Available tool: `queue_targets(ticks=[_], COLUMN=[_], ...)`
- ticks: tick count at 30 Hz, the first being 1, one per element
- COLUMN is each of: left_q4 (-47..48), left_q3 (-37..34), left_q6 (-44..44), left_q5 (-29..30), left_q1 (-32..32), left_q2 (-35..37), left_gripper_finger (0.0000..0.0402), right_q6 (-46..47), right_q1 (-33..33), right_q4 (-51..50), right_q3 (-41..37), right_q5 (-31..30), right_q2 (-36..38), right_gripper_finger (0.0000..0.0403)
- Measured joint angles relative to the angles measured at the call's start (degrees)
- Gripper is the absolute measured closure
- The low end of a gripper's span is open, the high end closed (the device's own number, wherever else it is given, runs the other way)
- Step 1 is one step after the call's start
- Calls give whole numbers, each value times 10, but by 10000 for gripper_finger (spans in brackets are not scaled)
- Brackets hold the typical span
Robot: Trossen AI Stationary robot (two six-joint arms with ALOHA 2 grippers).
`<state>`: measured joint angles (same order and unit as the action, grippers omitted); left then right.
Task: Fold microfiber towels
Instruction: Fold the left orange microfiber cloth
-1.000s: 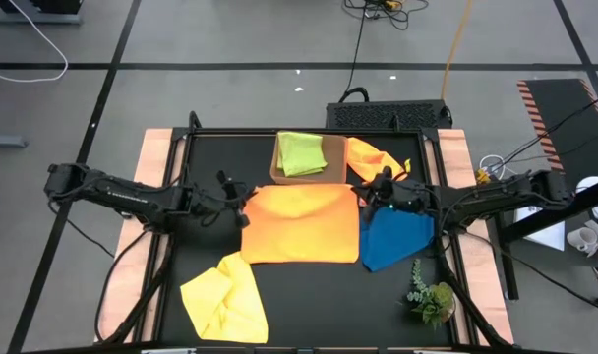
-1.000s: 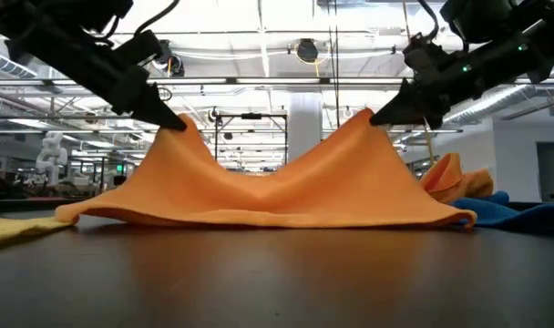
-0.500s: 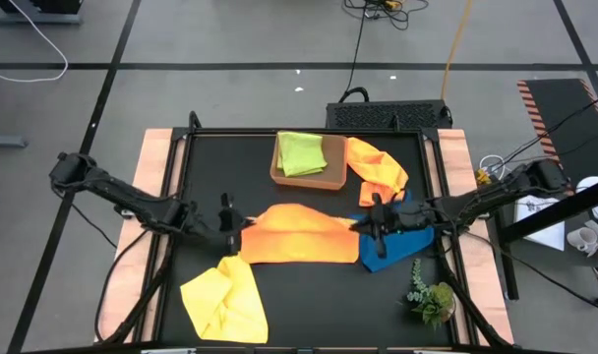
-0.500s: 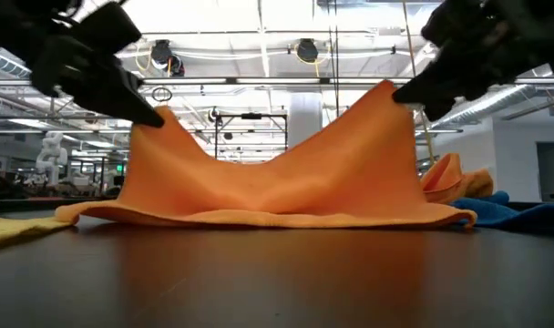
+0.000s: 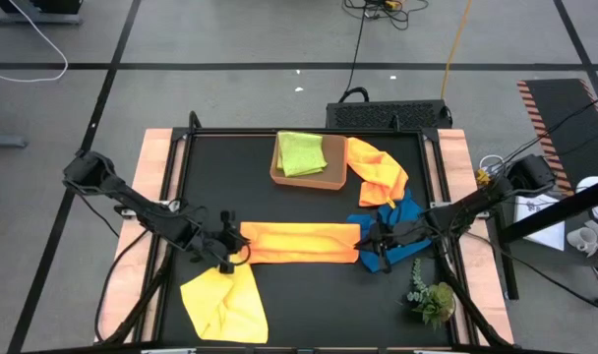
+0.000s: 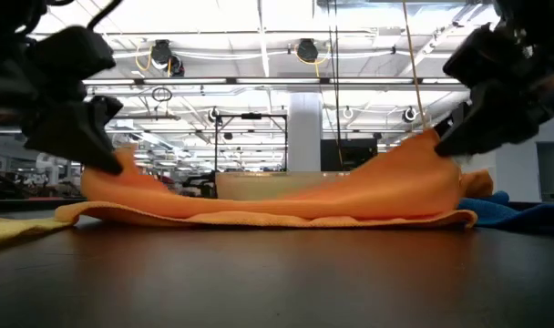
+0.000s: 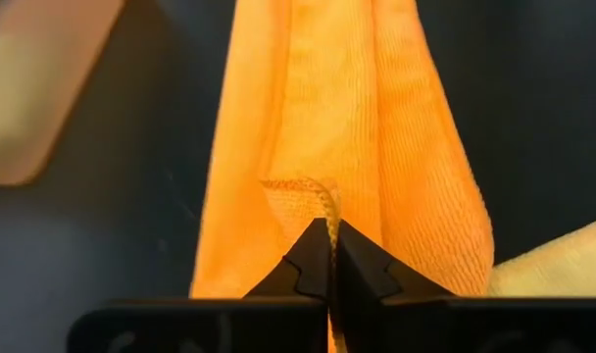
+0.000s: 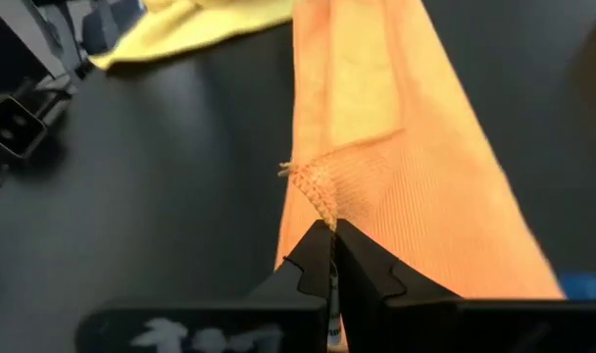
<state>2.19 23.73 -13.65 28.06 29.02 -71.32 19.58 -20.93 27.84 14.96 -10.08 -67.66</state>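
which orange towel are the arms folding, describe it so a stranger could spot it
On the black table, look in front of the brown tray. The orange towel is the long flat strip lying crosswise between the left gripper and the right gripper, each shut on an end. The other orange towel lies crumpled beside the tray, untouched.

The worktop (image 5: 299,295) is black, with pale wooden strips (image 5: 156,187) along its left and right edges. Around it lies a grey floor (image 5: 230,39) crossed by dark lines. A black cable (image 5: 356,54) runs over the floor to a dark perforated box (image 5: 388,115) at the far edge, and a white cable (image 5: 29,39) loops near the far left corner. Seen level across the worktop, the room behind is a large hall with a white column (image 6: 305,137), ceiling beams and rows of bright lamps (image 6: 304,50).
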Motion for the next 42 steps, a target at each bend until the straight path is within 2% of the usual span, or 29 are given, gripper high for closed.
queue_targets(ticks=[5,8,11,16,20,25,30,37,40,42], left_q4=[-10,-15,-23,-19,3,54,-6,-144,-163,-177], left_q3=[0,0,0,0,0,-2,-36,-99,-117,-124], left_q6=[-19,-5,33,98,132,91,86,108,107,104], left_q5=[-8,29,85,180,212,167,120,46,40,40], left_q1=[0,-1,-5,-28,-74,-156,-192,-163,-129,-103], left_q2=[-25,-18,8,71,105,111,105,105,105,105], left_gripper_finger=[372,380,397,395,397,398,398,399,399,399], right_q6=[3,-13,-45,-124,-160,-132,-119,-143,-130,-115], right_q1=[-2,3,13,46,95,151,164,127,102,81], right_q4=[23,34,41,37,27,-24,-41,-46,-36,-23], right_q3=[0,0,0,0,0,0,0,0,-9,-24], right_q5=[13,2,-43,-147,-184,-185,-184,-89,-49,-45], right_q2=[-23,-17,7,68,101,104,95,95,95,95], right_gripper_finger=[402,402,402,402,403,403,403,403,403,403])
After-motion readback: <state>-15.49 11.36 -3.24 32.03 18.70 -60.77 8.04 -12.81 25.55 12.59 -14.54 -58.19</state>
